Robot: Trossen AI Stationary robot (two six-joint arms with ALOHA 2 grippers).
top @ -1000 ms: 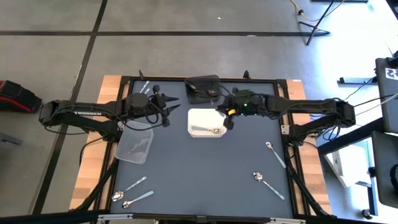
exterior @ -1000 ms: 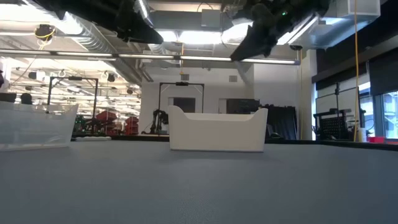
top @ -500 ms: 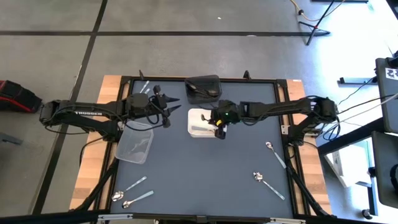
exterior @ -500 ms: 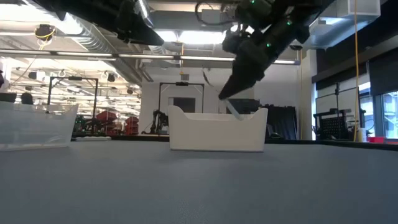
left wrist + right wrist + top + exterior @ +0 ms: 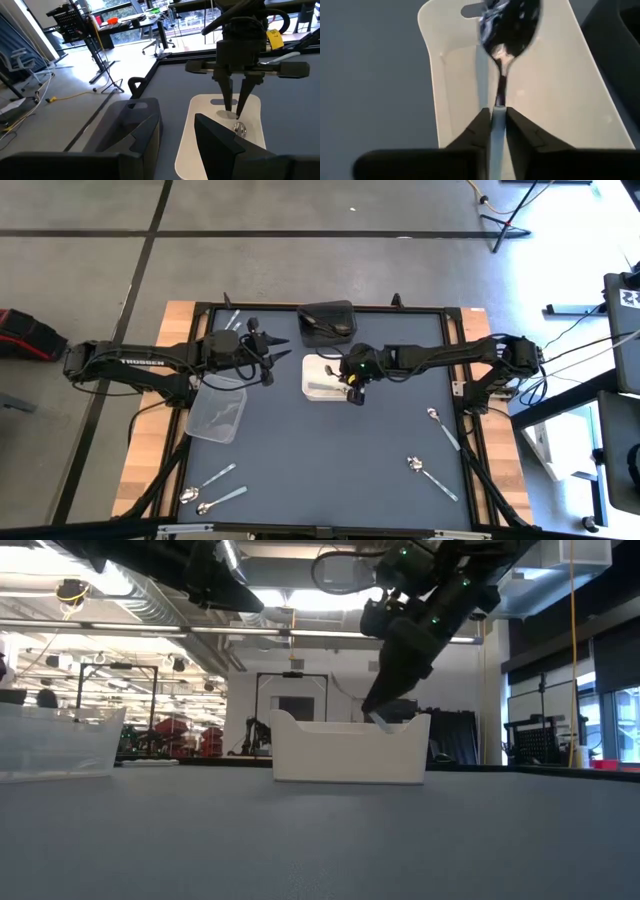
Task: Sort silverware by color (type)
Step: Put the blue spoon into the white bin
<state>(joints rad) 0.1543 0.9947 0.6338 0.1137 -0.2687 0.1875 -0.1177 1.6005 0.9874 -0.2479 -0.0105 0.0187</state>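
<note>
Polished metal catches the light in the right wrist view, where a shiny silver spoon (image 5: pixel 506 30) with an oval mirror-like bowl and a thin flat handle is held between the right gripper's (image 5: pixel 353 389) dark fingers (image 5: pixel 525 136), which are starting to open around the handle. The spoon hangs handle-first over the white tray (image 5: pixel 316 370), a smooth matte plastic rectangle with rounded corners and a slot handle cut in its end wall; another silver spoon (image 5: pixel 322 388) lies inside it. The left gripper (image 5: pixel 277 350) hovers beside the tray's far left corner with its pointed fingers spread apart and nothing between them. White lettering reading TROSSEN runs along the left arm (image 5: pixel 137 362).

A glossy black tray (image 5: pixel 326 320) sits just behind the white one, and a clear, thin-walled plastic container (image 5: pixel 217 411) rests on the dark grey matte surface (image 5: pixel 330 460) near the left arm. Two silver spoons (image 5: pixel 213 489) lie together at the near left corner; two more (image 5: pixel 436 450) lie apart at the right. Slim spoon handles (image 5: pixel 232 322) show at the far left edge.
</note>
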